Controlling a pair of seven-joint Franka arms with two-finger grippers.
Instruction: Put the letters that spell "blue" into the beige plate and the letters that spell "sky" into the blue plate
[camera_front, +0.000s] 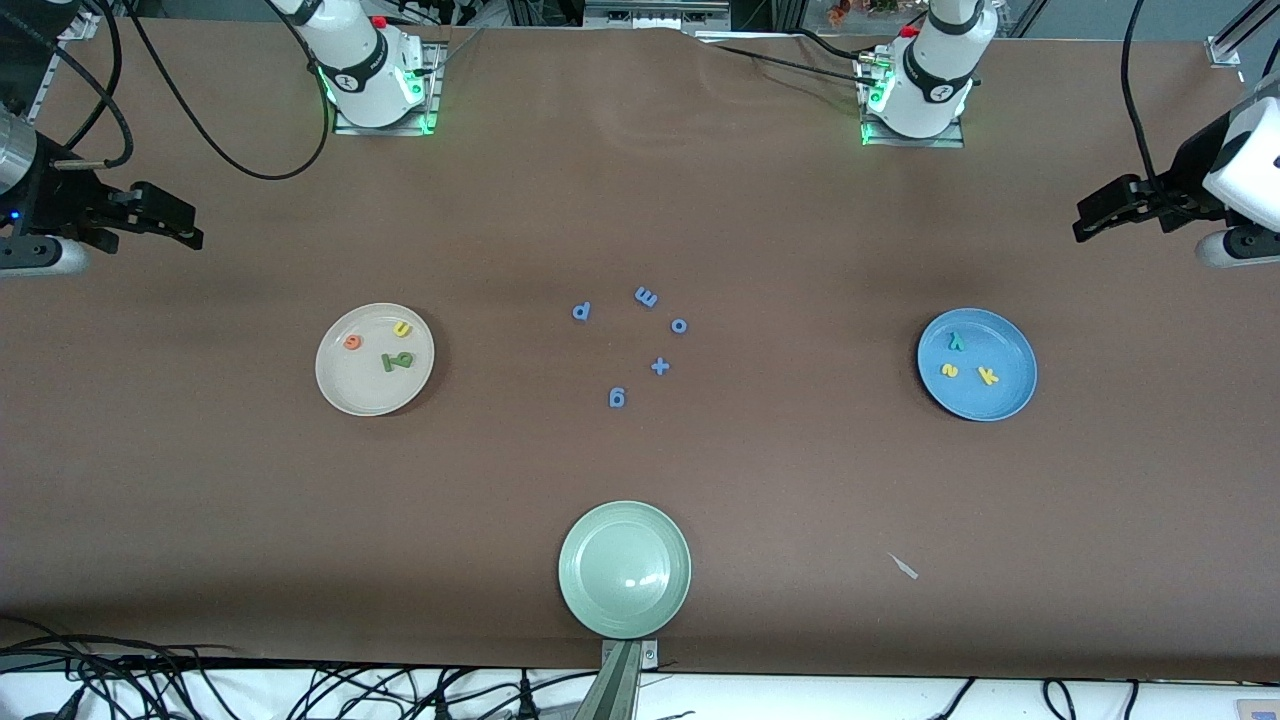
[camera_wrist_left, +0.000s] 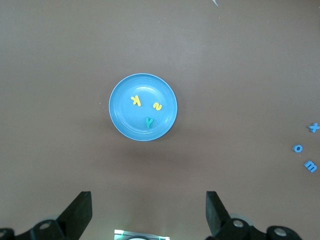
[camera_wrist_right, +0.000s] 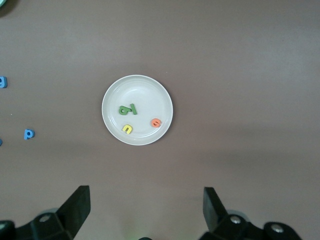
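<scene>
The beige plate (camera_front: 340, 395) holds the orange "e" (camera_front: 352, 342), the yellow "u" (camera_front: 402, 329) and the olive "b" with the "l" bar against it (camera_front: 397, 361). In the blue plate (camera_front: 1000, 402) lie the teal "y" (camera_front: 957, 341), the yellow "s" (camera_front: 949, 370) and the yellow "k" (camera_front: 988, 376). My left gripper (camera_front: 1085, 224) hangs open and empty, high over the table's edge at the left arm's end. My right gripper (camera_front: 192, 236) hangs open and empty at the right arm's end. Each wrist view shows its own plate below open jaws (camera_wrist_left: 148, 210) (camera_wrist_right: 145, 207).
Several blue letters lie mid-table: a "p" (camera_front: 582, 311), an "m" (camera_front: 646, 297), an "o" (camera_front: 679, 325), an "x" (camera_front: 660, 366) and a "g" (camera_front: 617, 398). A pale green plate (camera_front: 624, 568) sits near the front edge, and a small pale scrap (camera_front: 904, 566) lies beside it.
</scene>
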